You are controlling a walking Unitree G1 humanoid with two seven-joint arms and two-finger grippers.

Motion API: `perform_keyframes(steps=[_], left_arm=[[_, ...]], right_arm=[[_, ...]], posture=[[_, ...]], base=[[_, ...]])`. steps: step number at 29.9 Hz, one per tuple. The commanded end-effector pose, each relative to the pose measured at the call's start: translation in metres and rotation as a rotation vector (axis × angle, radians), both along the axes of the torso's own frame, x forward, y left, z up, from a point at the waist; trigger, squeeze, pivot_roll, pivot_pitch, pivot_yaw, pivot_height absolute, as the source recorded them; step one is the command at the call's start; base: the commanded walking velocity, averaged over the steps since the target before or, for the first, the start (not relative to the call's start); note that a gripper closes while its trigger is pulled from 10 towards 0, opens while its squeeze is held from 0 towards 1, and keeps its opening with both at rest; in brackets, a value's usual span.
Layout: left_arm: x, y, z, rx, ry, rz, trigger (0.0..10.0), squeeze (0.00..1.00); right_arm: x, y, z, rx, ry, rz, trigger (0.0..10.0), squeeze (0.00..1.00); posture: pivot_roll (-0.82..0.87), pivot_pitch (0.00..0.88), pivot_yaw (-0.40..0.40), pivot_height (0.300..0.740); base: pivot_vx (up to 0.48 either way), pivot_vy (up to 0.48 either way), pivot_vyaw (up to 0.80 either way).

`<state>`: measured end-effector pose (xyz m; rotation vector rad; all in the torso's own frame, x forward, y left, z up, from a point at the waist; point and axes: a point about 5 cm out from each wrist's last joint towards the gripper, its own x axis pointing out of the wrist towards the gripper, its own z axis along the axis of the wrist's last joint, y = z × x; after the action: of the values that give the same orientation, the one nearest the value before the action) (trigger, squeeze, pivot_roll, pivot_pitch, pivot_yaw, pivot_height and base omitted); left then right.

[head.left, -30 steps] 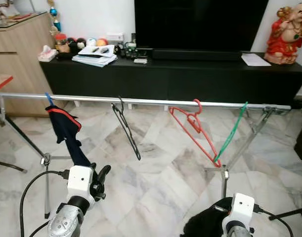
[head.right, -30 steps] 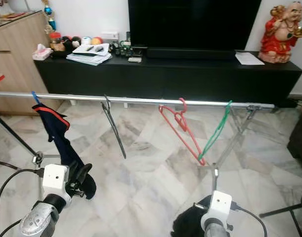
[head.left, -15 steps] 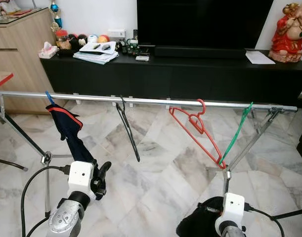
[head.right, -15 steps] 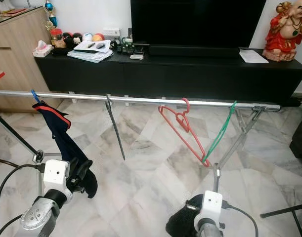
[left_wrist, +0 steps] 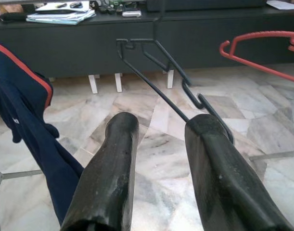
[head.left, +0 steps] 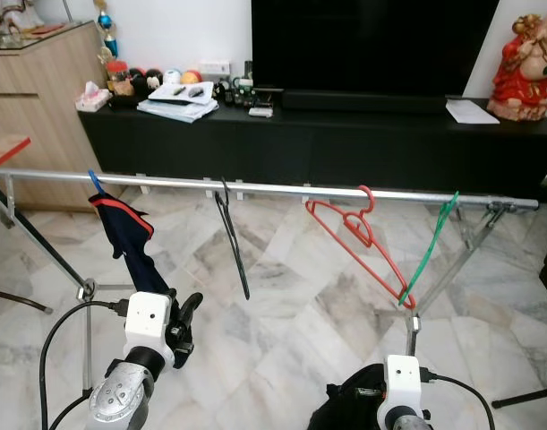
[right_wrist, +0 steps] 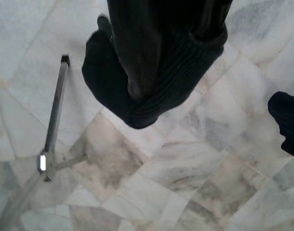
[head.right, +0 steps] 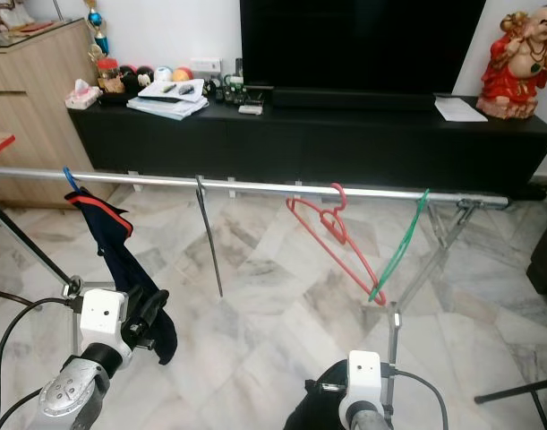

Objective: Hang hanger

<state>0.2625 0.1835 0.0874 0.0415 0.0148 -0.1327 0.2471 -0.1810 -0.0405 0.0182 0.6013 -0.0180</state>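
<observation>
A silver rail [head.left: 282,187] spans the room at waist height. On it hang a blue hanger carrying a navy garment with red trim [head.left: 130,237], a bare black hanger [head.left: 233,237], a red hanger [head.left: 363,237] and a green hanger [head.left: 430,251]. My left gripper [left_wrist: 163,122] is open and empty, low in front of the navy garment, and it points toward the black hanger [left_wrist: 171,72]. My right gripper [head.left: 358,403] sits low near the rack's right foot. A black knitted garment [right_wrist: 156,86] hangs from it and covers its fingers.
A long black TV cabinet [head.left: 345,134] with a TV, papers and small items stands behind the rail. A red statue [head.left: 528,54] sits on its right end, and a wooden cabinet [head.left: 40,98] stands at the left. Slanted rack legs [head.left: 452,260] and cables cross the marble floor.
The camera has shifted a little, so the rail sits lower in the picture. My right arm has moved left with the black garment. The black hanger has turned more edge-on.
</observation>
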Motion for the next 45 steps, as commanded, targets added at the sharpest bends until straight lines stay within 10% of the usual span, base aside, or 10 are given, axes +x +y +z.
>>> perform_keyframes(steps=[1, 45], left_arm=[[0.003, -0.003, 0.003, -0.008, -0.004, -0.011, 10.0, 0.0], [0.022, 0.008, 0.027, -0.13, 0.049, -0.009, 10.0, 0.0]], right_arm=[[0.0, 0.002, 0.0, -0.005, 0.006, 0.026, 10.0, 0.0], [-0.006, 0.017, -0.006, 0.014, 0.034, 0.065, 10.0, 0.0]], posture=[[0.06, 0.025, 0.002, 0.74], [0.07, 0.077, 0.032, 0.74]], base=[[0.27, 0.0, 0.0], [0.148, 0.0, 0.0]])
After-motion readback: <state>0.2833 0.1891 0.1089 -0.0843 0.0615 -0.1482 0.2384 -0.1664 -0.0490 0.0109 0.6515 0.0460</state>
